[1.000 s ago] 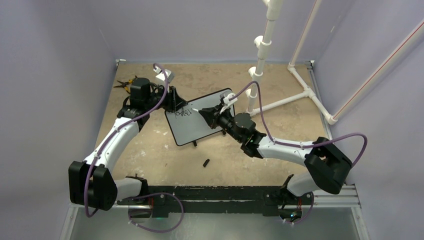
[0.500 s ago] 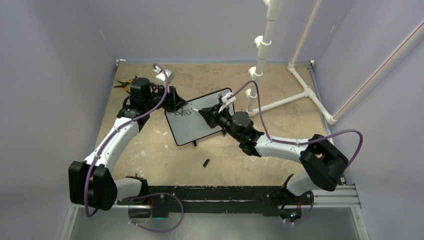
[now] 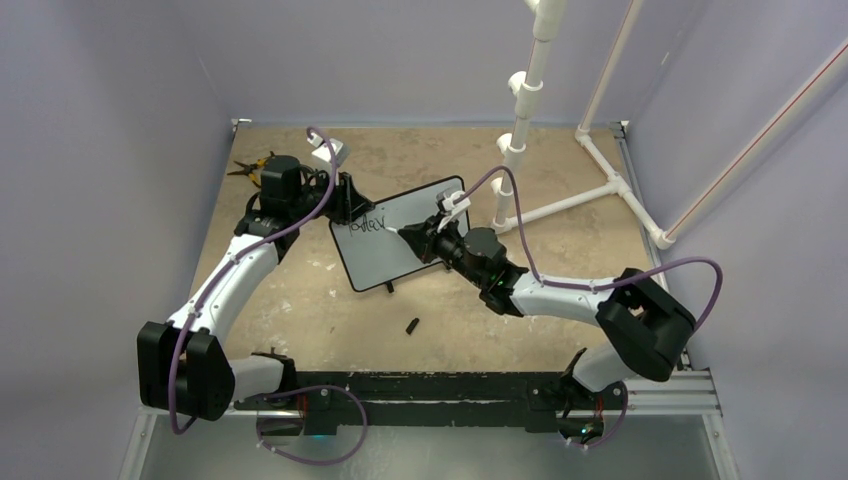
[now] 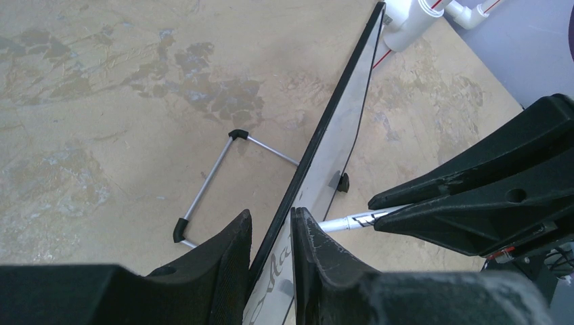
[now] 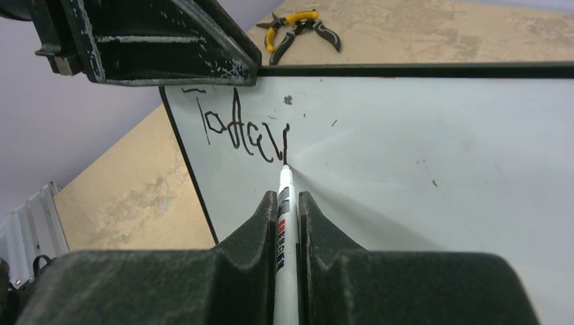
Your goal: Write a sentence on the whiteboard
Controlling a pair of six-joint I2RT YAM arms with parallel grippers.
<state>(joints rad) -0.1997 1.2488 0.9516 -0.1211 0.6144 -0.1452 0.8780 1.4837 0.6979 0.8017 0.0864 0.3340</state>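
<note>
The whiteboard (image 3: 405,235) stands tilted on the table, white with a thin black frame; it shows edge-on in the left wrist view (image 4: 338,115). My left gripper (image 3: 345,205) is shut on its upper left edge (image 4: 271,233). My right gripper (image 3: 418,238) is shut on a white marker (image 5: 285,203), its tip touching the board. The sentence (image 5: 244,132) reads "Today" in black, the tip at the foot of the last letter's stroke. The writing also shows in the top view (image 3: 366,226).
Yellow-handled pliers (image 3: 250,167) lie at the back left, also in the right wrist view (image 5: 294,27). A small black cap (image 3: 411,325) lies on the table in front of the board. A white pipe frame (image 3: 560,190) stands at the back right. The board's wire stand (image 4: 210,183) rests behind it.
My right gripper has moved the marker down and slightly right on the board, drawing the tail stroke of the last letter. The left arm has held still.
</note>
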